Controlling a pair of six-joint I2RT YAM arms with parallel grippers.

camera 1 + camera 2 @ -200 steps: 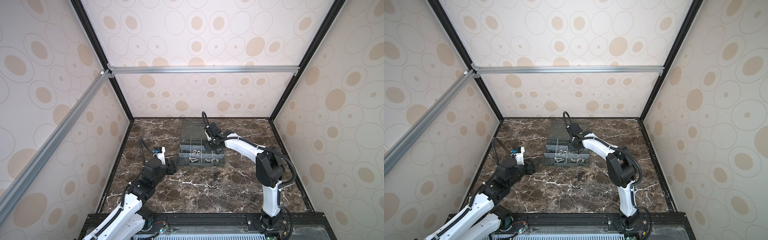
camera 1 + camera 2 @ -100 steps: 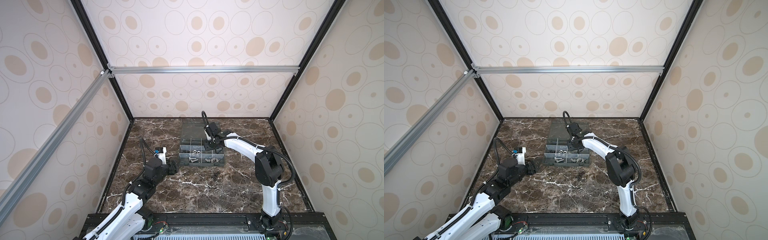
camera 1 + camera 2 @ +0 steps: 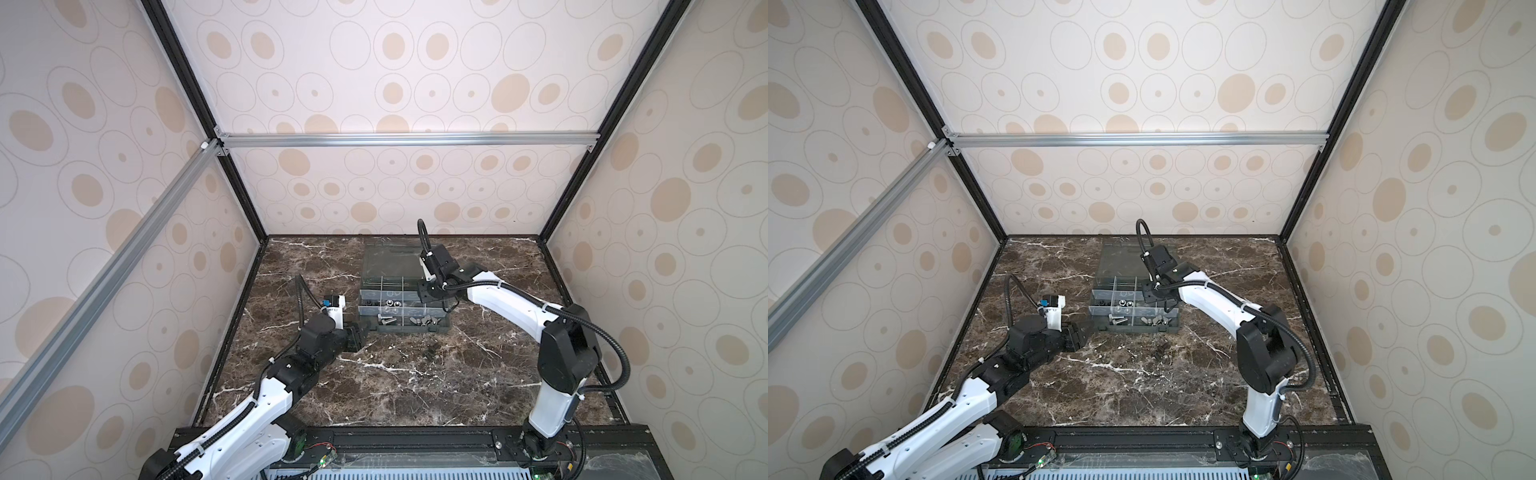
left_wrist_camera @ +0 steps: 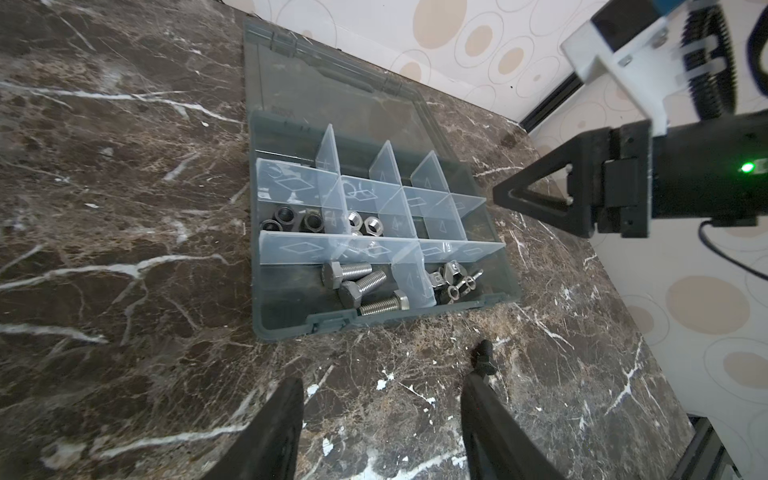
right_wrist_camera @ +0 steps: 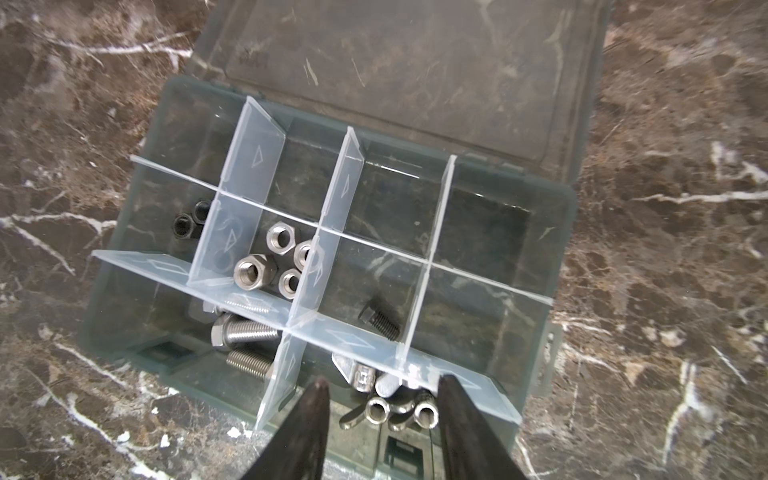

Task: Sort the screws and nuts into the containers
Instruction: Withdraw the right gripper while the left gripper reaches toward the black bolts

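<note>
1 black screw (image 4: pixel 484 358) lies on the bench (image 4: pixel 124 216) at 5 o'clock of the containers (image 4: pixel 286 324). It is likely light, stiff and slippery; pinch across its shaft. Left gripper (image 4: pixel 382 378) and right gripper (image 5: pixel 383 381) both gape half-open, empty.

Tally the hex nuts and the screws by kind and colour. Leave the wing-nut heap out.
Silver hex nuts: 4
Black hex nuts: 3
Silver screws: 3
Black screws: 2, counting the loose one on the table
Total: 12

Left gripper (image 4: pixel 382 380) jaws apart over marble table (image 4: pixel 124 249) — black screw (image 4: pixel 484 358) beside one fingertip; screws (image 4: pixel 361 286), nuts (image 4: pixel 365 222) in separate containers (image 4: pixel 291 249).
</note>
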